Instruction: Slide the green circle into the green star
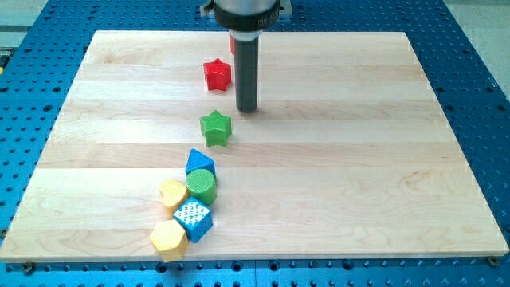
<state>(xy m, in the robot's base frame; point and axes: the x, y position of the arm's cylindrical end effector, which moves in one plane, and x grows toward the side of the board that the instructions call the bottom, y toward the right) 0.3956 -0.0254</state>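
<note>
While my tip (247,109) rests on the wooden board (335,159) just above-right of the green star (215,127), not touching it, the green circle (202,186) sits well below the star, beside a blue block (199,163).

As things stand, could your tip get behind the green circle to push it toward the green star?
Probably not directly: my tip sits above the green star, and the green circle is hemmed by blue and yellow blocks.
</note>
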